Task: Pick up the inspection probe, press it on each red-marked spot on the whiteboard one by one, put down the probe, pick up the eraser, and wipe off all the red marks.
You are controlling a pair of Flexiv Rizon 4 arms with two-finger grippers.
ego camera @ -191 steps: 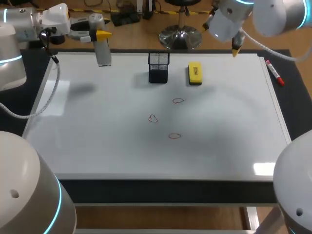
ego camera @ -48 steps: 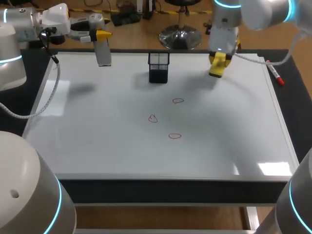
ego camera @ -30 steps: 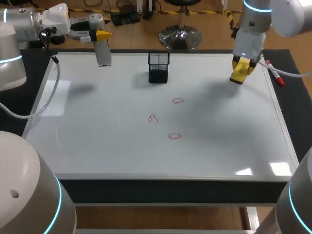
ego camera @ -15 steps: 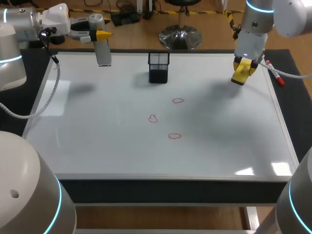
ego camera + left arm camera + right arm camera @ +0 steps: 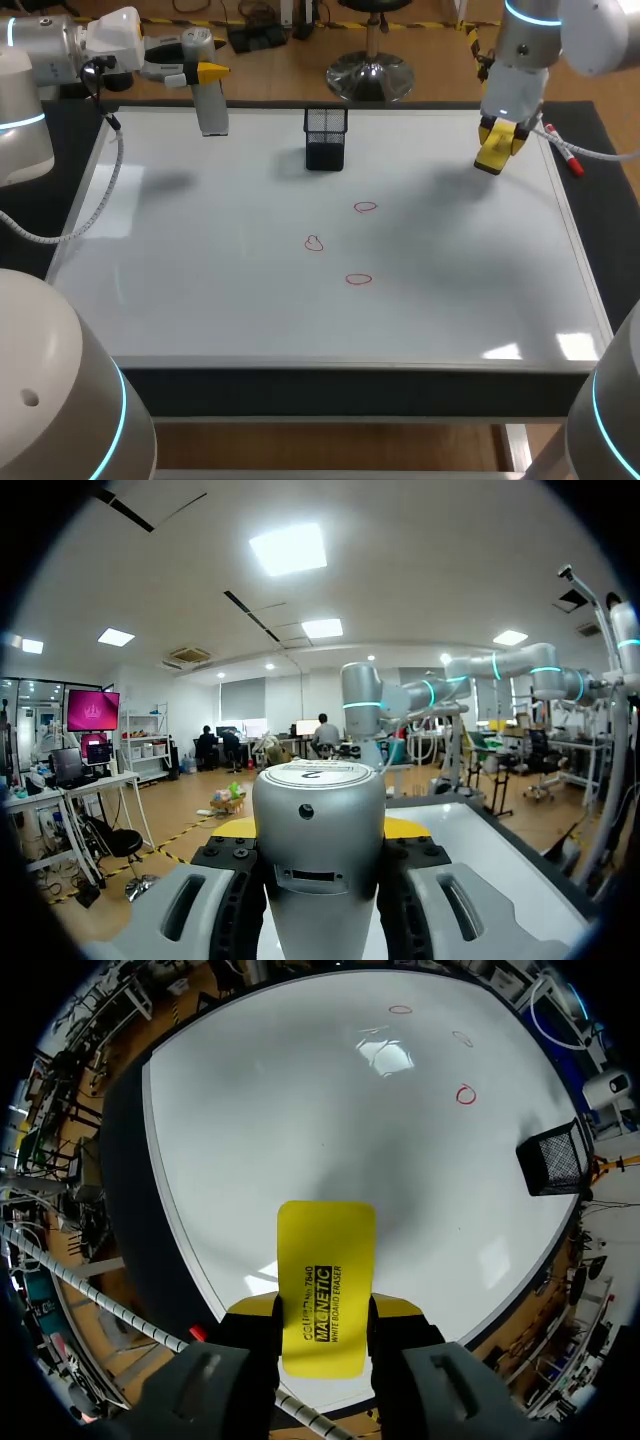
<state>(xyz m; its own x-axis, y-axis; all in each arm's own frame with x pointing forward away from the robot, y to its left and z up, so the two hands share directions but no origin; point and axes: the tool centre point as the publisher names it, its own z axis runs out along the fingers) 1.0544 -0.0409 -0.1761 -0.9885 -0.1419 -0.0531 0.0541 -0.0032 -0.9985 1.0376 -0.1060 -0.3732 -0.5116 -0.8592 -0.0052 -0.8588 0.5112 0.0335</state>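
Yellow eraser [image 5: 491,160] is clamped in the right gripper [image 5: 498,133] above the whiteboard's [image 5: 200,260] far right, poised for wiping the red marks [image 5: 358,279], while the probe [image 5: 212,112] is gripped aloft, out of the way, by the left gripper [image 5: 203,72].

yellow eraser [image 5: 496,150] in the right jaws over the far right corner of the whiteboard [image 5: 200,260], three red marks [image 5: 314,243] mid-board

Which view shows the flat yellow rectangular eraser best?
Right wrist view: the yellow rectangular eraser sits large, face-on, between the fingers of the right gripper. Head view shows it small above the whiteboard. Left wrist view misses it.
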